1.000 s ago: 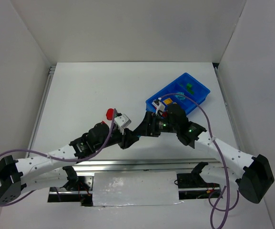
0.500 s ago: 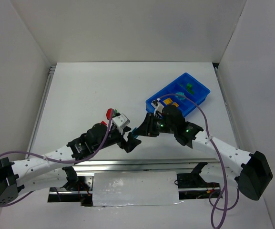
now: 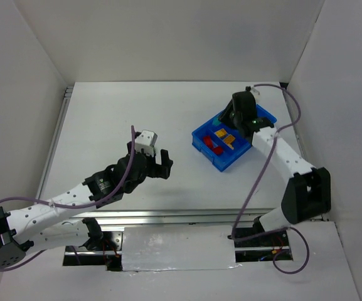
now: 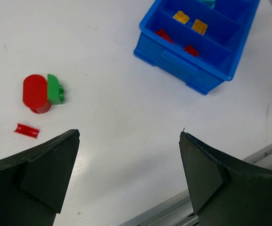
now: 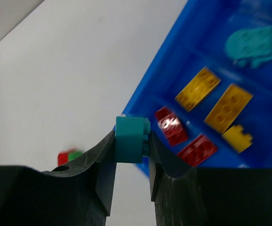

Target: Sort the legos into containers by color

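My right gripper (image 5: 132,141) is shut on a teal lego (image 5: 132,140) and hangs over the blue tray (image 5: 160,79); from above it shows at the tray's far side (image 3: 221,119). Inside the tray (image 3: 201,140) lie red legos (image 5: 170,125), yellow legos (image 5: 228,107) and a teal piece (image 5: 254,44), each colour in its own compartment. My left gripper (image 4: 128,136) is open and holds nothing, above the table left of the tray (image 4: 173,61). A red cylinder (image 4: 35,92), a green lego (image 4: 55,89) and a small red piece (image 4: 26,130) lie on the table.
White walls close in the table on three sides. A metal rail (image 3: 168,219) runs along the near edge, just behind the open left gripper (image 3: 163,164). The right arm's cable (image 3: 275,132) arcs beside the tray.
The two grippers met at mid-table. The left one opened and drew back left. The right one shut on the teal lego and swung it up over the tray.
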### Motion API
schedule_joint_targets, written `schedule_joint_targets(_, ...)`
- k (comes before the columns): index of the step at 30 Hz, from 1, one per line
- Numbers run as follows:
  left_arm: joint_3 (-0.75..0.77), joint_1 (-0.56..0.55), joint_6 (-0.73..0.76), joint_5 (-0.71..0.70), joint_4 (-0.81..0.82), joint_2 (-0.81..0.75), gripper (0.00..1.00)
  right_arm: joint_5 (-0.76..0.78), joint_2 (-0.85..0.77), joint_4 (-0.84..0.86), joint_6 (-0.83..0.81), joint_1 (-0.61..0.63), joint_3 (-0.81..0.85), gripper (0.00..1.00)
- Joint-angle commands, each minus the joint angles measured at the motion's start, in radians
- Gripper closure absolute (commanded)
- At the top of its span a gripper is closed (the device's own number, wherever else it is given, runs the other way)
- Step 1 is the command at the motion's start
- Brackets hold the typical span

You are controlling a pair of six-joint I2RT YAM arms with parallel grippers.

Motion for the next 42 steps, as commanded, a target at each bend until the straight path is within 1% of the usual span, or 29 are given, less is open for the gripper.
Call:
schedule_joint_targets(1,0.024,0.0,-0.038,-0.081,-0.108,-0.009,0.01,0.176,0.153,-0.084,-0.047,-0.059,0.17,1.0)
schedule_joint_targets(2,0.02,0.0,-0.035,-0.073,-0.113,-0.025,0.01,0.191,0.193,-0.098,-0.055,-0.072,0.215,1.0)
schedule_joint_targets(3,0.012,0.0,-0.034,-0.07,-0.122,-0.036,0.01,0.219,0.271,-0.111,-0.068,-0.096,0.294,1.0)
schedule_joint_targets(5,0.006,0.006,-0.035,-0.076,-0.133,-0.067,0.0,0.236,0.34,-0.153,-0.079,-0.121,0.364,1.0)
schedule_joint_targets(6,0.003,0.009,-0.038,-0.079,-0.151,-0.076,0.0,0.244,0.401,-0.167,-0.085,-0.142,0.422,1.0)
schedule_joint_targets(10,0.001,0.017,-0.04,-0.112,-0.188,-0.105,0.01,0.215,0.506,-0.2,-0.107,-0.181,0.514,1.0)
schedule_joint_targets(13,0.017,0.025,-0.064,-0.155,-0.223,-0.096,0.01,0.21,0.548,-0.209,-0.113,-0.197,0.543,0.92)
schedule_joint_targets(15,0.044,0.04,-0.095,-0.176,-0.249,-0.067,0.01,0.19,0.554,-0.198,-0.116,-0.202,0.537,0.76)
schedule_joint_targets(16,0.053,0.058,-0.106,-0.182,-0.272,-0.047,0.0,0.178,0.554,-0.195,-0.121,-0.204,0.534,0.43)
schedule_joint_targets(17,0.075,0.069,-0.124,-0.187,-0.283,-0.036,0.01,0.176,0.546,-0.198,-0.118,-0.202,0.528,0.29)
schedule_joint_targets(18,0.084,0.083,-0.129,-0.185,-0.294,-0.024,0.0,0.17,0.543,-0.195,-0.119,-0.204,0.525,0.26)
schedule_joint_targets(19,0.092,0.116,-0.129,-0.176,-0.297,-0.012,0.0,0.167,0.537,-0.195,-0.122,-0.204,0.522,0.24)
schedule_joint_targets(20,0.105,0.136,-0.127,-0.162,-0.295,0.009,0.01,0.161,0.531,-0.195,-0.119,-0.202,0.517,0.2)
schedule_joint_targets(24,0.124,0.267,-0.115,-0.034,-0.246,0.075,0.0,0.139,0.459,-0.21,-0.124,-0.201,0.513,0.17)
schedule_joint_targets(25,0.126,0.313,-0.107,0.012,-0.226,0.118,0.0,0.127,0.437,-0.21,-0.124,-0.201,0.505,0.17)
schedule_joint_targets(26,0.126,0.331,-0.095,0.032,-0.181,0.147,0.01,0.115,0.383,-0.201,-0.121,-0.199,0.469,0.17)
schedule_joint_targets(27,0.13,0.353,-0.092,0.049,-0.168,0.183,0.01,0.083,0.35,-0.184,-0.119,-0.198,0.446,0.17)
schedule_joint_targets(28,0.142,0.388,-0.09,0.095,-0.159,0.265,0.01,0.061,0.319,-0.177,-0.118,-0.194,0.423,0.16)
schedule_joint_targets(30,0.182,0.406,-0.072,0.118,-0.121,0.351,0.0,-0.004,0.206,-0.149,-0.108,-0.179,0.331,0.16)
schedule_joint_targets(31,0.217,0.417,-0.063,0.129,-0.11,0.435,0.01,-0.029,0.169,-0.134,-0.108,-0.172,0.295,0.16)
schedule_joint_targets(32,0.24,0.422,-0.041,0.138,-0.104,0.476,0.03,-0.054,0.087,-0.12,-0.107,-0.158,0.218,0.16)
schedule_joint_targets(33,0.26,0.43,-0.029,0.146,-0.096,0.517,0.03,-0.103,0.046,-0.089,-0.105,-0.15,0.176,0.16)
schedule_joint_targets(34,0.3,0.434,-0.008,0.169,-0.093,0.59,0.05,-0.124,-0.028,-0.072,-0.102,-0.145,0.098,0.15)
schedule_joint_targets(35,0.323,0.436,0.003,0.181,-0.091,0.623,0.05,-0.158,-0.06,-0.043,-0.104,-0.133,0.064,0.15)
schedule_joint_targets(36,0.339,0.44,0.008,0.18,-0.094,0.681,0.06,-0.205,-0.093,-0.034,-0.101,-0.13,0.03,0.06)
schedule_joint_targets(37,0.366,0.445,0.015,0.174,-0.097,0.704,0.05,-0.232,-0.148,-0.02,-0.099,-0.127,-0.03,0.05)
schedule_joint_targets(38,0.379,0.448,0.022,0.177,-0.099,0.726,0.06,-0.256,-0.172,-0.01,-0.104,-0.122,-0.054,0.05)
schedule_joint_targets(39,0.389,0.456,0.022,0.172,-0.11,0.759,0.06,-0.267,-0.192,-0.006,-0.107,-0.103,-0.073,0.01)
schedule_joint_targets(42,0.405,0.466,0.017,0.154,-0.113,0.796,0.05,-0.278,-0.245,-0.023,-0.125,-0.072,-0.116,0.0)
